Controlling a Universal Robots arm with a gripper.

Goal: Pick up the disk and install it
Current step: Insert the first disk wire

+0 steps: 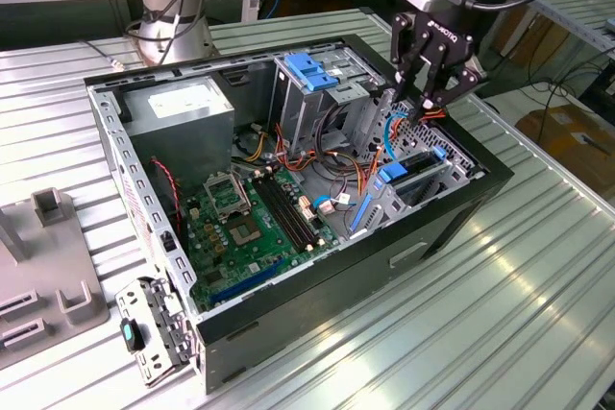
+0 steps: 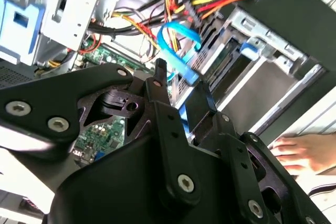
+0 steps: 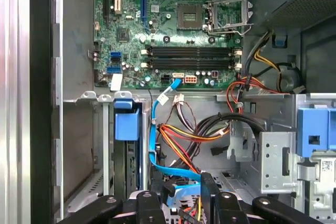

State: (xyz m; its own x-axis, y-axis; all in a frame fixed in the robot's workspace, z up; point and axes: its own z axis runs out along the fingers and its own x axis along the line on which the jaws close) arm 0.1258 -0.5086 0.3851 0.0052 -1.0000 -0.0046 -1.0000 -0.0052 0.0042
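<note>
The disk (image 1: 416, 180) sits on edge in the lower bay at the front corner of the open computer case (image 1: 288, 314), on the exterior view's right. Its blue carrier tab (image 3: 127, 125) sticks out of the bay; the same tab (image 2: 250, 51) appears in the second wrist view. My gripper (image 1: 421, 108) hangs just above the bay and a little behind the disk, apart from it. It is open by a narrow gap with nothing held; blue and orange cables lie behind the gap (image 3: 181, 195) (image 2: 181, 85).
A tall drive cage with a blue latch (image 1: 312, 69) stands beside the gripper. A loose cable bundle (image 3: 184, 140) lies below it. Motherboard (image 1: 245, 218) and power supply (image 1: 183, 108) fill the case. A person's hand (image 2: 304, 153) rests outside the case wall. A grey fixture (image 1: 48, 285) lies on the table.
</note>
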